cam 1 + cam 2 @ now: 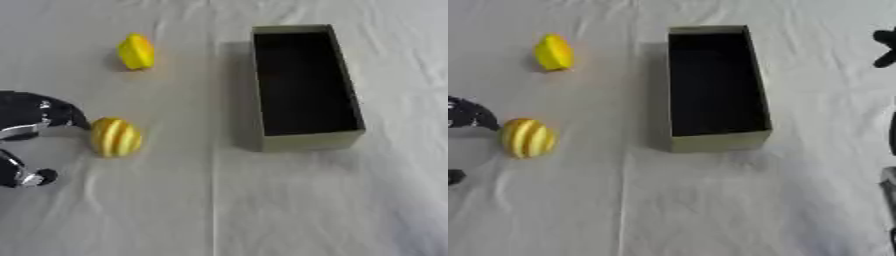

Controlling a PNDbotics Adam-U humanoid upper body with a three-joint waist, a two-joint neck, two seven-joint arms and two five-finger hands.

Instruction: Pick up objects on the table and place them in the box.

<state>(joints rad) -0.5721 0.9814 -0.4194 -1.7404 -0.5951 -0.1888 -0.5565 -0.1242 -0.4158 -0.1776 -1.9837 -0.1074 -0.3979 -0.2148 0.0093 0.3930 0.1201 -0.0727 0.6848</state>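
At the left edge, my left hand (35, 125) sits just beside the near fruit, black with silver joints. One part reaches toward the fruit and a lower fingertip lies nearer to me; I cannot tell whether the fingers are apart or curled. Next to it lies the yellow ball-shaped toy fruit with pale stripes (115, 137) on the white cloth-covered table (219, 210). Whether the hand touches it I cannot say. Farther off, also on the left, lies the plain yellow lemon-shaped toy fruit (136, 51), well apart from the hand.

Right of centre stands the open rectangular olive-green cardboard box (308, 141), its dark inside showing nothing in it. Both fruits are still outside it.

I judge the step in hand to be the approach to the striped fruit. The next move calls for closing the fingers round it, lifting it over the box's left wall and releasing it inside. A round fruit may roll away if nudged. Nothing lies between fruit and box.

At the right edge of the right eye view, dark parts of my right hand (885, 47) show; their state I cannot tell.
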